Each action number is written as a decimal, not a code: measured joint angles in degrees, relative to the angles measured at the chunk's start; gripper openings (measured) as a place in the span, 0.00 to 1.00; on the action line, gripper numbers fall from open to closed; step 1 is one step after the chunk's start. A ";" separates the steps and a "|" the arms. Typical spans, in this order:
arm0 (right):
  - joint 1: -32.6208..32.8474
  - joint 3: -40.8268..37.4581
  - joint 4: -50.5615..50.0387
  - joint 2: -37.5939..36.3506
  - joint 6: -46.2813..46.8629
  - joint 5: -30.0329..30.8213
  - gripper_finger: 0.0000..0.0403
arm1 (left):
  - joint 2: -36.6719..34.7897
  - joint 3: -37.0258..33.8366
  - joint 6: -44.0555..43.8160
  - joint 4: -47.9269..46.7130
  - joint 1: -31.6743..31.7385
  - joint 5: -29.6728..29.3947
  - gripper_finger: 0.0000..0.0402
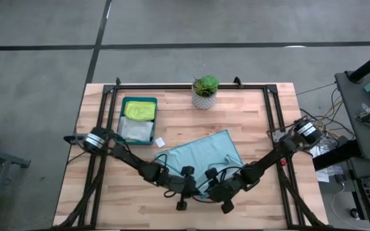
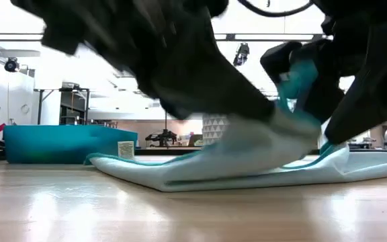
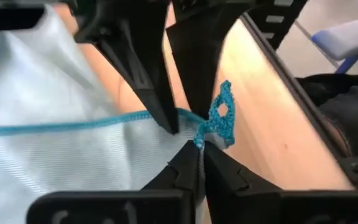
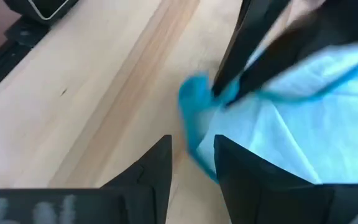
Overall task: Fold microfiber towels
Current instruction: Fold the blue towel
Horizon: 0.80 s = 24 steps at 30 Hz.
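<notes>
The light teal towel (image 1: pixel 201 154) lies spread on the table, its near corner raised (image 2: pixel 294 77). My left gripper (image 1: pixel 186 187) is shut on that corner, as the left wrist view (image 3: pixel 197 155) shows. My right gripper (image 1: pixel 222 192) is just to its right. It is open in the right wrist view (image 4: pixel 192 149), with a finger on either side of the towel's raised edge (image 4: pixel 197 140); I cannot tell whether they touch it. A lime green towel (image 1: pixel 140 110) and a pale grey towel (image 1: pixel 136 129) lie in the tray. My left gripper pinches the teal towel's near corner (image 3: pixel 201 142) between its two fingers, right at the darker hemmed edge, whose loop (image 3: pixel 222 115) sticks out beside them. The corner is lifted off the table. The rest of the towel (image 2: pixel 234 171) lies on the wood.
The dark teal tray (image 1: pixel 122 115) stands at the back left. A potted plant (image 1: pixel 205 90) stands at the far middle. A small white tag (image 1: pixel 160 142) lies by the towel's left corner. Black frame rails run along the table's left and right sides.
</notes>
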 joint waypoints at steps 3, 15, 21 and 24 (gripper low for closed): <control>0.01 0.00 -3.83 -2.93 1.58 -0.02 0.28 | -4.16 -0.36 -0.02 -3.78 -1.57 -2.84 0.00; -0.86 -0.07 -25.41 -17.86 9.71 2.98 0.38 | -12.41 -1.07 -6.76 -12.73 -8.99 -11.02 0.00; -3.43 -0.26 -35.89 -21.79 9.48 5.95 0.51 | -12.47 -0.80 -9.28 -12.65 -11.90 -11.19 0.00; -5.07 -0.66 -39.50 -21.94 7.11 5.84 0.56 | -12.54 -0.76 -10.87 -12.23 -12.76 -11.39 0.00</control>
